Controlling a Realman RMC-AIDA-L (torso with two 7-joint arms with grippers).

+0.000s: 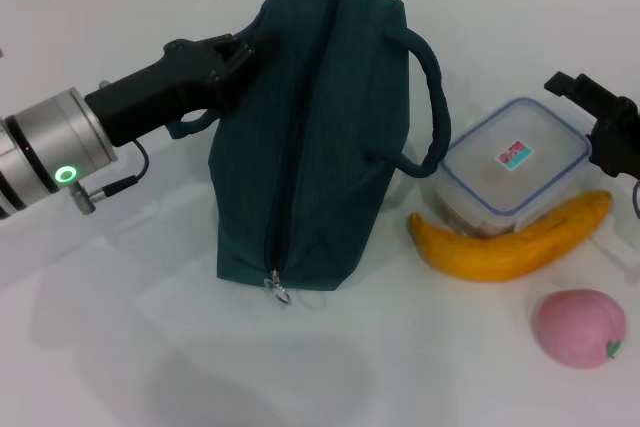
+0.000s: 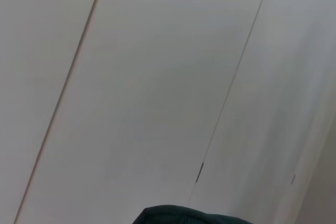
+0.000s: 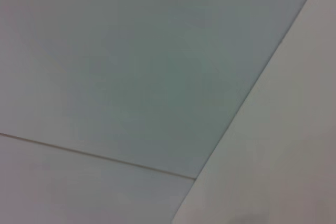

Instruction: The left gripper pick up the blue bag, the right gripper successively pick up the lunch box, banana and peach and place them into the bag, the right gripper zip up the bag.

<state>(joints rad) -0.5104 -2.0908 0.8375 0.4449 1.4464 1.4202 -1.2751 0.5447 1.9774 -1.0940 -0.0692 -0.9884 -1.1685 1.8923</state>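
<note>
The blue bag point(image 1: 310, 137) stands on the white table point(image 1: 120, 347), with its zipper line running down the top to the pull point(image 1: 277, 290) at the near end. My left gripper point(image 1: 243, 50) is against the bag's upper left edge; a sliver of the bag shows in the left wrist view point(image 2: 184, 214). The clear lunch box point(image 1: 515, 162) sits right of the bag, beside the bag's handle point(image 1: 432, 97). The banana point(image 1: 510, 242) lies in front of the box. The pink peach point(image 1: 580, 327) is at the near right. My right gripper point(image 1: 600, 112) hovers by the box's far right side.
The left wrist and right wrist views show mostly pale wall panels. A second bag handle point(image 1: 185, 127) hangs below my left gripper. Bare table stretches in front of the bag and to its left.
</note>
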